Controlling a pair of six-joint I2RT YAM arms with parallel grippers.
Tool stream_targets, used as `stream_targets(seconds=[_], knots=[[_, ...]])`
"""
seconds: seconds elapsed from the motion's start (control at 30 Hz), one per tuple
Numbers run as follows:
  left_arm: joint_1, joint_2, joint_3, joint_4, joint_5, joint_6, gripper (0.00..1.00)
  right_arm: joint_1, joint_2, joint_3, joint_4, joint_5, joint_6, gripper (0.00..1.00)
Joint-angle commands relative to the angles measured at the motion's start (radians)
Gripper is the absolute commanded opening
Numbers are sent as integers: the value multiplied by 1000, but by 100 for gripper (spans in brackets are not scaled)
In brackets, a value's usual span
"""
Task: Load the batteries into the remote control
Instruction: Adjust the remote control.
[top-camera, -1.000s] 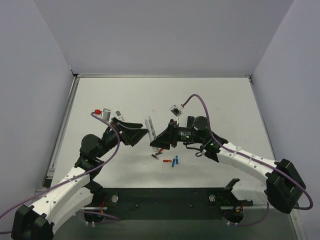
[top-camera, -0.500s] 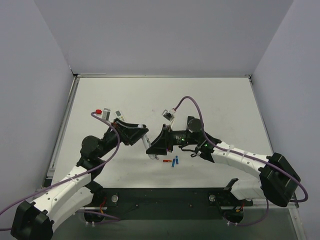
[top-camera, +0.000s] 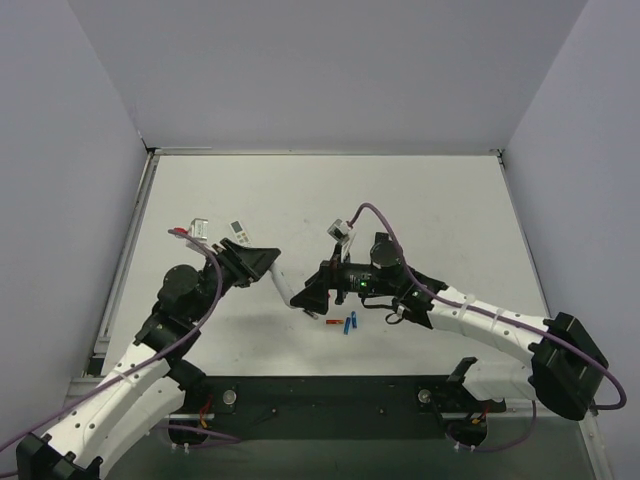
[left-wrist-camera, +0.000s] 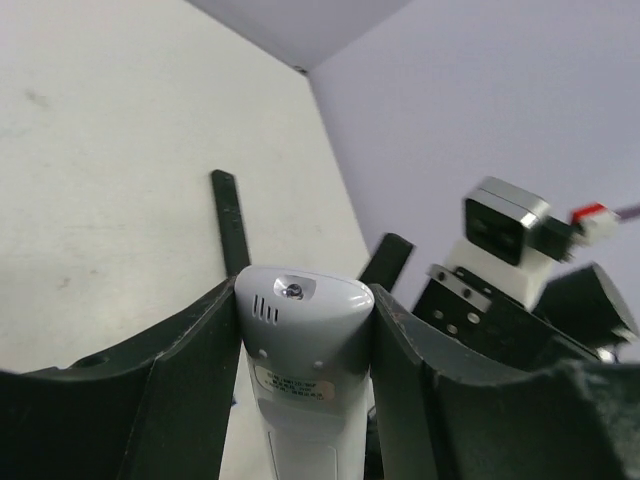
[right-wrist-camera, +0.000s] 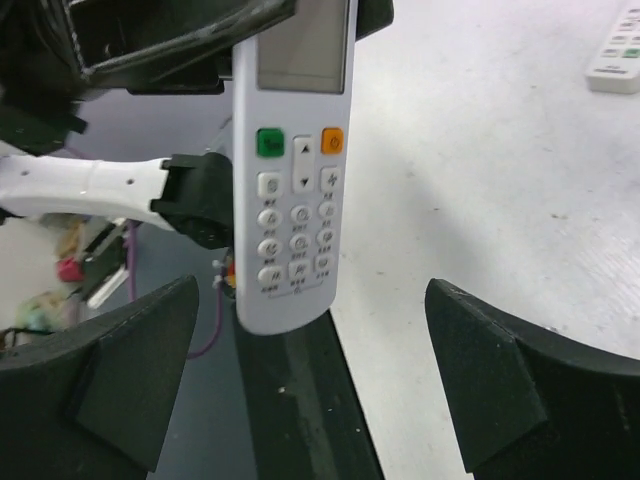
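Note:
The white remote control (top-camera: 284, 286) hangs above the table, tilted, with my left gripper (top-camera: 272, 268) shut on its top end. In the left wrist view its plain back (left-wrist-camera: 303, 345) sits pinched between both fingers. In the right wrist view its screen and buttons (right-wrist-camera: 292, 190) face the camera. My right gripper (top-camera: 312, 295) stands open around the remote's lower end, its fingers (right-wrist-camera: 130, 370) wide apart and off it. Two blue batteries (top-camera: 349, 323) lie on the table just to the near side of my right gripper.
A small red cell (top-camera: 332, 322) lies beside the blue batteries. Another white remote (top-camera: 238, 229) lies on the table behind my left arm, also seen as a remote (right-wrist-camera: 618, 50) at the right wrist view's top right. The black base rail (top-camera: 330, 395) runs along the near edge.
My left gripper shut on the remote's top end. My right gripper then opened and let go of it. The left arm has drawn the remote a little to the left.

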Motion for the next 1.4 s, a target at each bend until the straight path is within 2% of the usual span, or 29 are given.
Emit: stream_targets(seconds=[0.0, 0.03, 0.13, 0.27, 0.53, 0.6, 0.63, 0.7, 0.73, 0.83, 0.87, 0.9, 0.97, 1.0, 1.03, 1.13, 1.23, 1.37], knots=[[-4, 6, 103, -332, -202, 38, 0, 81, -80, 71, -181, 280, -212, 90], [-5, 10, 108, -347, -213, 36, 0, 124, -81, 80, -203, 390, -252, 90], [-7, 38, 122, -379, -237, 29, 0, 196, -46, 124, -255, 530, -303, 83], [-10, 53, 120, -376, -262, 18, 0, 262, 36, 172, -265, 624, -326, 75], [-18, 63, 116, -359, -260, 13, 0, 324, 205, 278, -300, 704, -340, 66], [-18, 61, 116, -358, -259, 15, 0, 325, 221, 287, -303, 710, -329, 59], [-19, 60, 114, -359, -257, 18, 0, 324, 227, 292, -305, 710, -326, 49], [-19, 55, 111, -356, -254, 27, 0, 325, 224, 298, -321, 707, -306, 39], [-19, 49, 108, -349, -244, 48, 0, 324, 215, 304, -331, 704, -300, 28], [-18, 24, 94, -326, -219, 99, 19, 313, 173, 298, -346, 687, -263, 13], [-16, 15, 90, -301, -210, 113, 29, 307, 163, 287, -346, 679, -251, 11], [-15, 6, 80, -286, -202, 125, 49, 301, 152, 279, -342, 667, -239, 9], [-11, -29, 73, -242, -171, 170, 67, 276, 114, 253, -325, 606, -196, 5], [-8, -42, 68, -241, -167, 179, 82, 266, 100, 241, -314, 586, -180, 3], [-7, -72, 67, -206, -156, 200, 87, 243, 71, 229, -299, 558, -154, 2], [1, -141, 47, -154, -141, 236, 97, 203, 12, 177, -236, 465, -108, 1], [4, -207, -2, -41, -75, 254, 97, 152, -38, 120, -141, 359, -45, 0], [7, -208, -84, 224, 26, 207, 97, 108, -68, 80, 25, 205, 8, 0]])
